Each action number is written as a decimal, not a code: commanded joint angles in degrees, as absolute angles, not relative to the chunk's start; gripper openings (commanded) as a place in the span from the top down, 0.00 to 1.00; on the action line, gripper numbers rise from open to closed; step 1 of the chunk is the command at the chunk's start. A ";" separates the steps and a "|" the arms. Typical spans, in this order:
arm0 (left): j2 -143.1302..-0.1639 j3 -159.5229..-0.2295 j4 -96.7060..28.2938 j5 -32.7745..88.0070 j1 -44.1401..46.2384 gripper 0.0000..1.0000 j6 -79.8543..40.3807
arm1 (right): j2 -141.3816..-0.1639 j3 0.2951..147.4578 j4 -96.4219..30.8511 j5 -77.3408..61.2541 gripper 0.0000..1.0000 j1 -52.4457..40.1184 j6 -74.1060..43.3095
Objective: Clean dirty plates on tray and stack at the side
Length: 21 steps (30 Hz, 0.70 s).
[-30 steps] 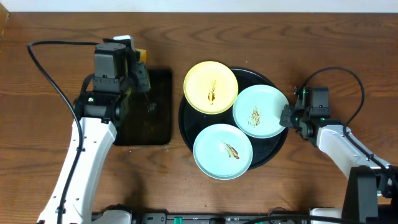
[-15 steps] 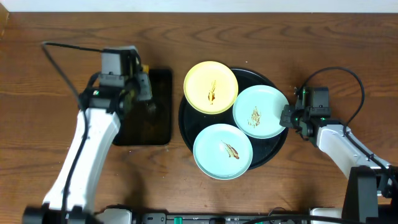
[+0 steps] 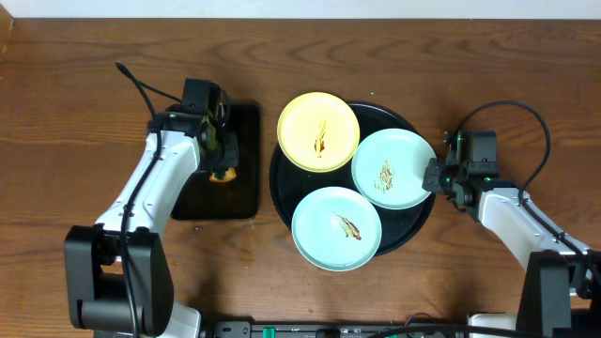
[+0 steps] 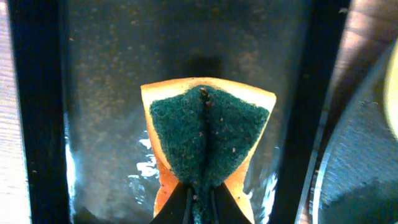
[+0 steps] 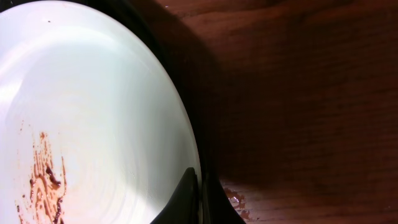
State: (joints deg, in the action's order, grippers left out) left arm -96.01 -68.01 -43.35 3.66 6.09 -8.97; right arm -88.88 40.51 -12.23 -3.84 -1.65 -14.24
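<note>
Wood tabletop [image 3: 470,56] fills the overhead view. Right of centre sits the round black tray [image 3: 390,120], carrying three plates with brown smears. The yellow plate [image 3: 318,131] is at its upper left and overhangs the rim. The right mint plate [image 3: 394,168] sits at its right edge, and the lower mint plate [image 3: 336,227] overhangs the bottom. Just left lies a smaller rectangular tray [image 3: 239,192], glossy and wet. The left claw [image 4: 199,200] is clamped on an orange sponge [image 4: 208,140] with a green scrub face, pinching it into a fold over that rectangular tray. The right claw [image 5: 199,194] is closed on the right mint plate's rim.
</note>
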 commanded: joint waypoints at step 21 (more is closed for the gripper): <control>-98.76 -82.11 -32.18 24.14 28.25 0.92 -8.67 | -89.03 40.77 -13.76 -3.49 0.99 -2.33 -14.33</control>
